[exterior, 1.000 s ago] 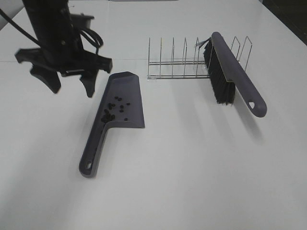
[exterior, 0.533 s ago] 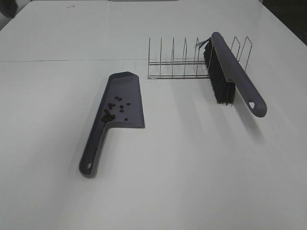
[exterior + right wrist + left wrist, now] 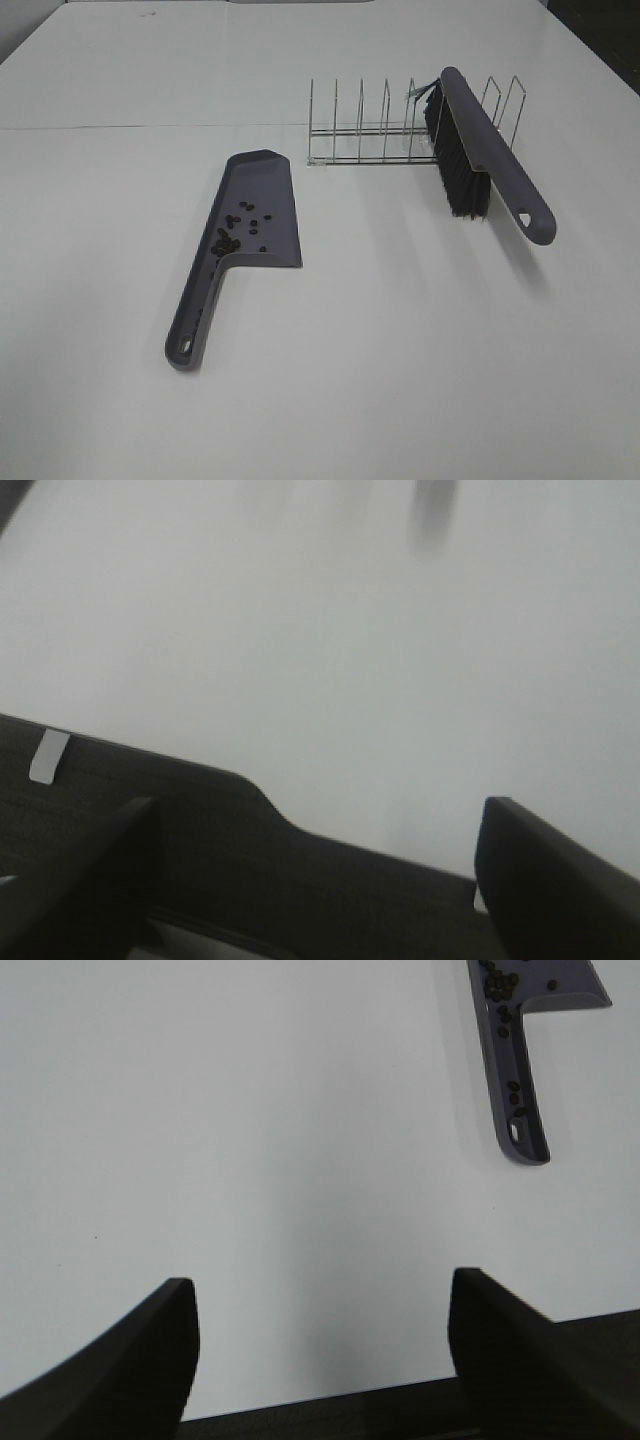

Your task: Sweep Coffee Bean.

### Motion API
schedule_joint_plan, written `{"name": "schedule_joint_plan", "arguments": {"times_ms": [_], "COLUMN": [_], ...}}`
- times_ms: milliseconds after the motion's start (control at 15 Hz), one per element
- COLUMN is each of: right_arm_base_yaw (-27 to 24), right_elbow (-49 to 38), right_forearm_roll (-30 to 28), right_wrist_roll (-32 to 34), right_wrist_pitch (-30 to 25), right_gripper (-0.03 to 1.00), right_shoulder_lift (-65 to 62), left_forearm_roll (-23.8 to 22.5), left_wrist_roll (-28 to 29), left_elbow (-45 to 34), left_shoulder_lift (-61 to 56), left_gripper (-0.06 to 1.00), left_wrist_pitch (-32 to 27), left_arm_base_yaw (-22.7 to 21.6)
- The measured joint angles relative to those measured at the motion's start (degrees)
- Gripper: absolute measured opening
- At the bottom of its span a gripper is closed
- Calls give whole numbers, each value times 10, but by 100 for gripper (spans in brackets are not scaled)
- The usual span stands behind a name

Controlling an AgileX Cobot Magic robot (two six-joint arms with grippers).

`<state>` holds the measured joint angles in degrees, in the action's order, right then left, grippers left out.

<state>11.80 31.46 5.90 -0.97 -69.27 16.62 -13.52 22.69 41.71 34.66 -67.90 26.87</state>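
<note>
Gone from overhead since a second ago, the left gripper (image 3: 320,1345) now hangs with jaws spread wide above the bare white table (image 3: 400,350). Right gripper (image 3: 315,880) likewise gapes, holding nothing. Coffee beans (image 3: 236,229) lie gathered in the grey dustpan (image 3: 262,185); the brush (image 3: 485,150) leans on a wire rack (image 3: 360,130).

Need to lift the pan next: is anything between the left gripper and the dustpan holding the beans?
Nothing visible: in the left wrist view only bare table separates the open left gripper from the dustpan with the coffee beans.
</note>
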Motion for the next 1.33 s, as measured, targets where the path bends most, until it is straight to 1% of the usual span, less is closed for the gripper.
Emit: {"name": "schedule_joint_plan", "arguments": {"times_ms": [67,133,267,400,467,667,1333], "right_arm_base_yaw": [0,1,1,1,1,1,1], "right_elbow": [-2,-3,-5,-11,-19,-25,-25], "right_forearm_roll": [13,43,59,73,77,78,81], "right_wrist_roll": [-20,-72,-100,-113,-116,-119,-119], "right_wrist_pitch": [10,26,28,41,56,69,70], "right_gripper": [75,75,75,75,75,75,75], "right_shoulder_lift": [-26,-69,-92,-100,-101,-101,-101], "left_forearm_roll": [1,18,30,31,33,44,45], "left_wrist_roll": [-1,-2,-21,-55,-74,-107,-114], "left_elbow": [-46,-110,-116,-121,-125,-127,-127], "left_shoulder_lift": [-63,-193,-287,-335,-347,-348,-348], "left_gripper": [67,67,67,67,67,67,67], "left_wrist_pitch": [9,18,62,71,70,70,70], "left_arm_base_yaw": [0,0,0,0,0,0,0]}}
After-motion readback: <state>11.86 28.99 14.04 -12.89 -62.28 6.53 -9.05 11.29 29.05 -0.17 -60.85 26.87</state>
